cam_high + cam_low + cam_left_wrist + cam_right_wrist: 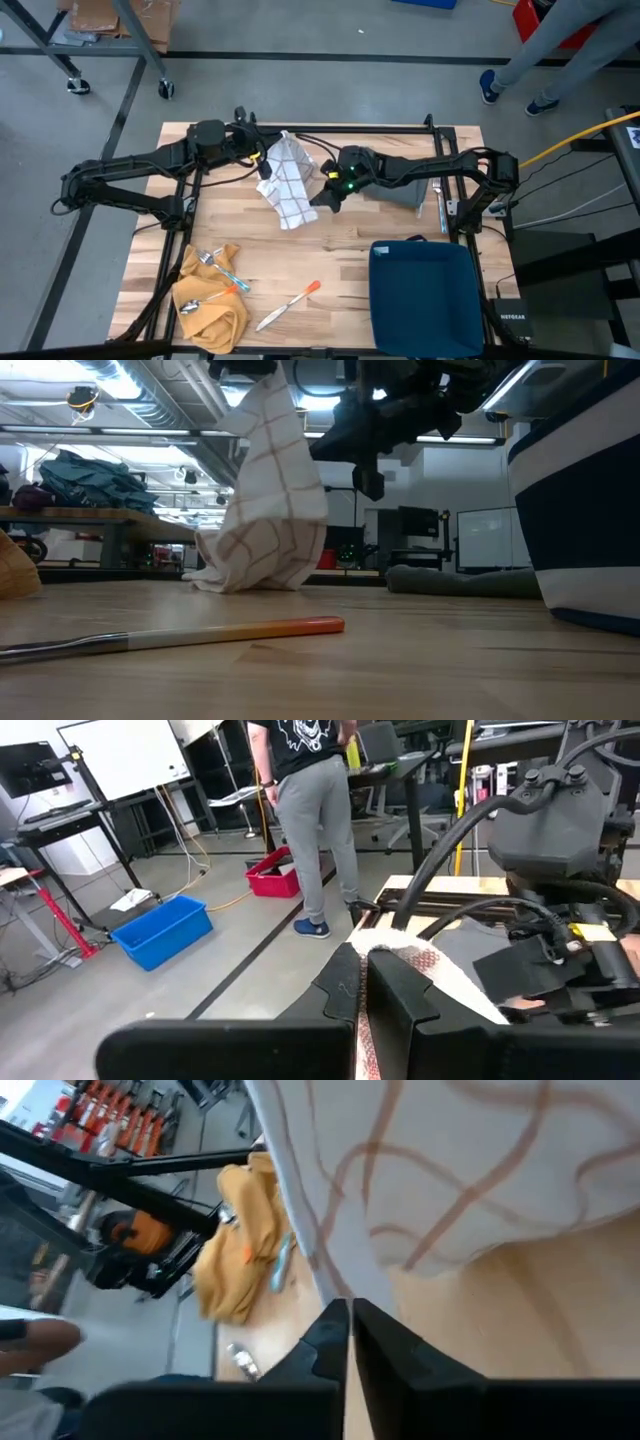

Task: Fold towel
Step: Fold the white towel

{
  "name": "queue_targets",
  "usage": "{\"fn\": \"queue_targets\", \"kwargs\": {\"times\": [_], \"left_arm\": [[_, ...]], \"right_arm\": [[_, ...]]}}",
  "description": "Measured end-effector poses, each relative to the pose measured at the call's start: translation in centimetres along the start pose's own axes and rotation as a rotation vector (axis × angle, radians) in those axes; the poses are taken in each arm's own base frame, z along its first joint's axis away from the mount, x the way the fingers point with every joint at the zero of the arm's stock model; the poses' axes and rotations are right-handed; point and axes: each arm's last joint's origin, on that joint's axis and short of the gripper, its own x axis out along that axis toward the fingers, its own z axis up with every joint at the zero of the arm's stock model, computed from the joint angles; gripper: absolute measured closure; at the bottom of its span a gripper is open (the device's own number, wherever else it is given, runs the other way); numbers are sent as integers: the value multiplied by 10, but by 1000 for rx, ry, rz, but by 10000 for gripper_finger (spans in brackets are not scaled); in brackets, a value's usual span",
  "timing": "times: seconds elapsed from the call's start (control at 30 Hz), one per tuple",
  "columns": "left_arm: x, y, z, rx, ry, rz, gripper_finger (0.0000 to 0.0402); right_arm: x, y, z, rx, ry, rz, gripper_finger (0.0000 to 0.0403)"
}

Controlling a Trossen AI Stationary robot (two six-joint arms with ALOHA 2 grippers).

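Note:
A white towel with a brown check (287, 180) hangs from my left gripper (266, 160), which is shut on its upper part at the table's far middle. In the low view the towel (268, 490) drops from the picture's top, and its crumpled lower end (250, 575) rests on the wood. My right gripper (322, 198) hovers just right of the towel's lower edge. In its wrist view its fingers (348, 1335) stand almost together with nothing between them, and the towel (450, 1170) hangs just beyond their tips. My left gripper pinches the towel's upper end (405, 965) between its two fingers, coming nearly level from the table's left. How many layers it has cannot be told. The towel hangs slack below the fingers, and its bottom (250, 575) lies bunched on the table.
A yellow cloth (212, 305) with cutlery lies at the near left, and an orange-handled knife (290, 303) lies beside it. A dark blue bin (425, 295) stands at the near right. A grey cloth (400, 190) lies under the right arm. A person (560, 45) stands beyond the far right corner.

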Motion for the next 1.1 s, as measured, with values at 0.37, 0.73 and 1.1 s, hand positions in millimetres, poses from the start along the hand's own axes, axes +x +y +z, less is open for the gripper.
{"fn": "queue_targets", "kwargs": {"times": [0.37,0.73,1.1], "left_arm": [[0,-1,-5,17,53,-10,400],[0,-2,-5,5,44,-24,399],[-2,-8,-3,-41,28,-92,398]], "right_arm": [[9,10,-9,-34,-89,-147,236],[25,0,-32,-134,-64,-440,201],[73,-41,-53,-20,-14,-352,205]]}}
